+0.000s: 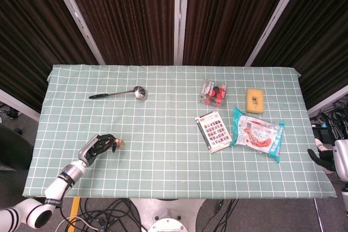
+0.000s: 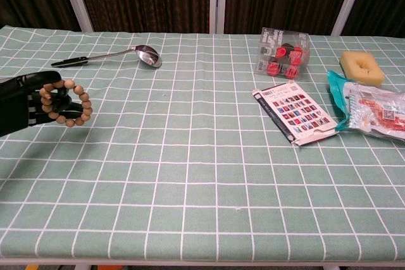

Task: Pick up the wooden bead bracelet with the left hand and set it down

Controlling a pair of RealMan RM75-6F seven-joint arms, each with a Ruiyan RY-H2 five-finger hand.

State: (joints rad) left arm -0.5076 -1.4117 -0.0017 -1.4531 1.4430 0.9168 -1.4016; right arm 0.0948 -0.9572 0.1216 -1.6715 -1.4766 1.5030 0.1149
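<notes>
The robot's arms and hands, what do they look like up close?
The left hand is black, with jointed, human-like fingers. In the head view its forearm is silver and white with dark bands. The right hand, at the frame's edge, also looks black, on a pale grey-white forearm.
</notes>
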